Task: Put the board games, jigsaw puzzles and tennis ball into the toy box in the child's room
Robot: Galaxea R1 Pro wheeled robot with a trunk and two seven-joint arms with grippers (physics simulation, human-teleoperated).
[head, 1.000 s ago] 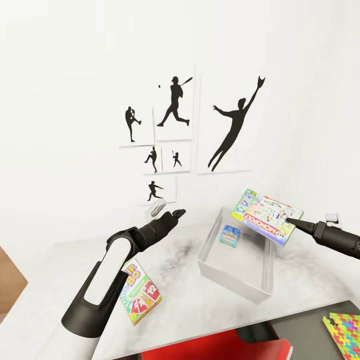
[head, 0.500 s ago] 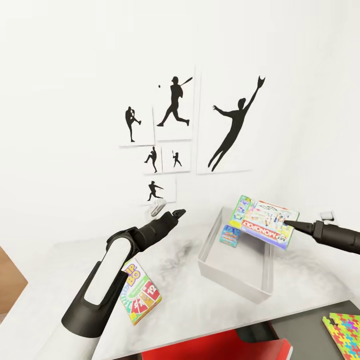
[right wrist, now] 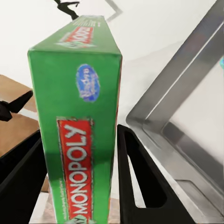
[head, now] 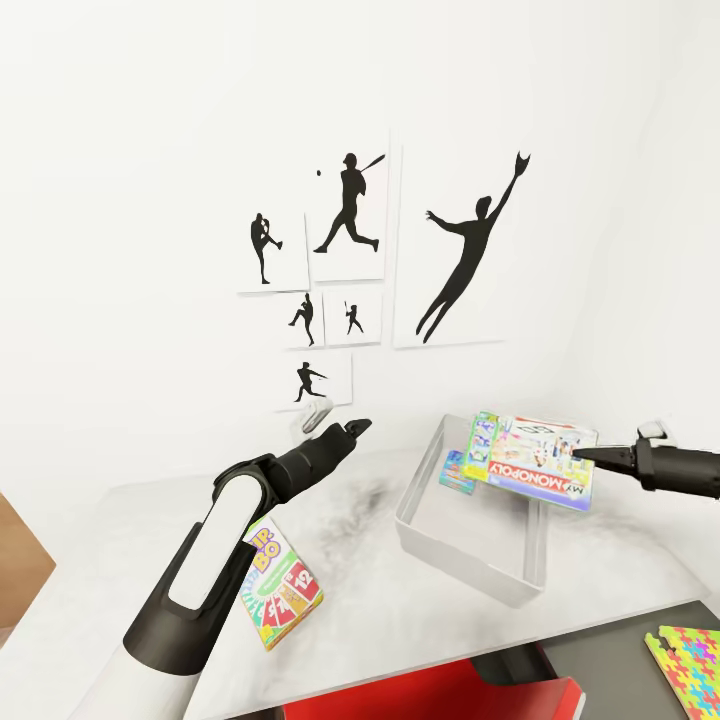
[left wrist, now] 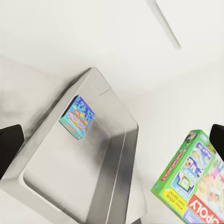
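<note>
Right hand (head: 585, 456) gripping Monopoly box (head: 535, 462), above toy box (head: 470, 540)

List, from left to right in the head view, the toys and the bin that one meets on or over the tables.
SKIP-BO box → small blue game inside the toy box → MONOPOLY box held by the right gripper → jigsaw puzzle.

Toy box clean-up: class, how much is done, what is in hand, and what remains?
Done: the small blue game lies in the toy box. In hand: the right claw holds the Monopoly box over the bin. Left: the Skip-Bo box on the table, and a jigsaw puzzle on the lower desk.
</note>
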